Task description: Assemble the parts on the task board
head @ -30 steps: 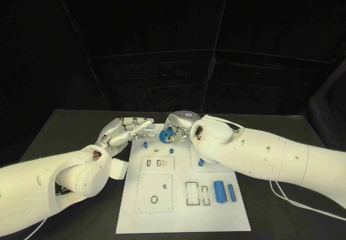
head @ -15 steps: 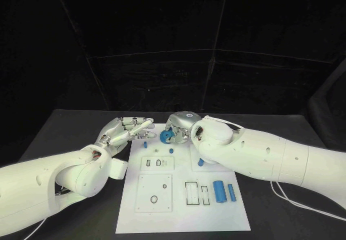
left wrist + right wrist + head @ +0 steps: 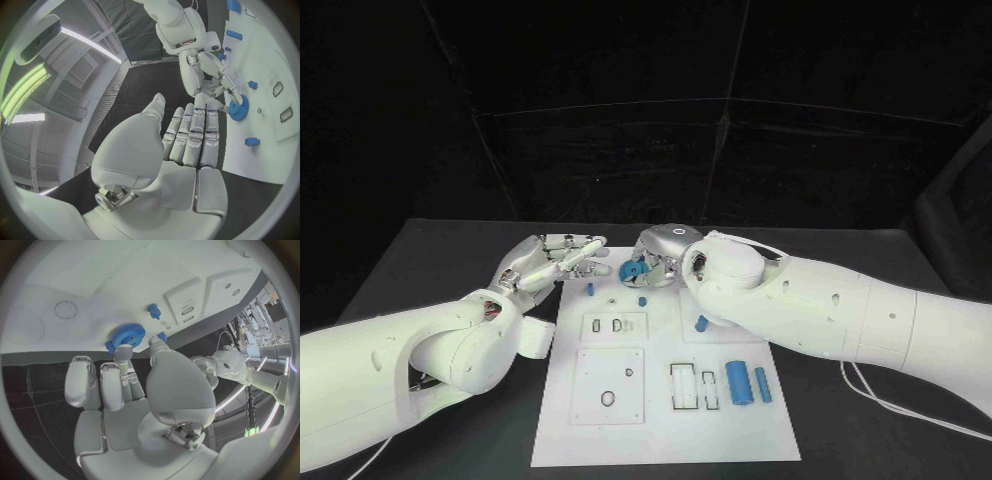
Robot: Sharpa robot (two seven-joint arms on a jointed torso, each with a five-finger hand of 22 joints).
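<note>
Pinching a blue toothed gear (image 3: 128, 335) at the far end of the white task board (image 3: 661, 440), the right hand (image 3: 661, 255) gripped it; the left hand (image 3: 548, 258) lay beside, fingers extended, holding nothing.

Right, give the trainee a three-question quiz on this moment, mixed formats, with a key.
1. True or false: the right hand holds the blue gear.
2. Multiple choice: the left hand is (A) gripping a cylinder, (B) holding nothing with its fingers out near the far end of the task board, (C) pressing on the gear.
3. Fill in: the two blue cylinders lie on the board's near ______ side, seen from the head.

Key: 1 true, the fingertips pinch it in both wrist views; 2 B; 3 right.
</note>
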